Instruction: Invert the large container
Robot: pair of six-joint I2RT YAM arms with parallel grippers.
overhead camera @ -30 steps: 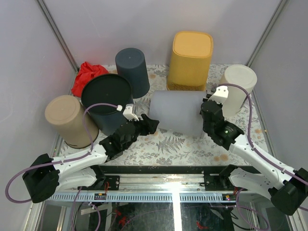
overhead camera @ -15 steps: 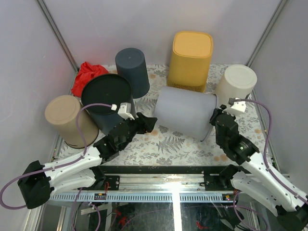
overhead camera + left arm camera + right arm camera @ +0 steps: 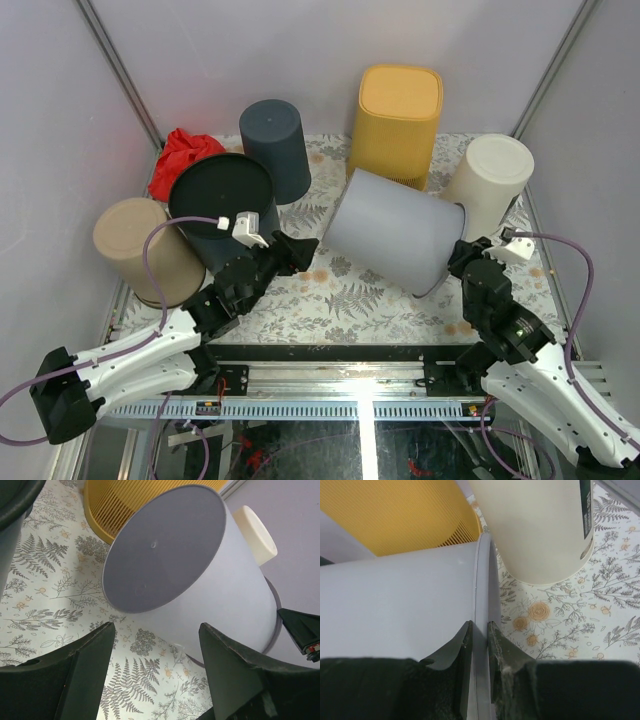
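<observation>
The right gripper pinches the rim of the large container, one finger inside and one outside. The left gripper is spread wide, just left of the container's closed bottom and apart from it. The container lies tilted at mid-table, with its rim to the right. It lies just near of the yellow bin and left of the cream container.

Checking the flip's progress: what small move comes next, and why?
Probably the right gripper should roll the rim down to the table: it is shut on the rim of the tilted grey container, while the left gripper is open, touching nothing.
</observation>
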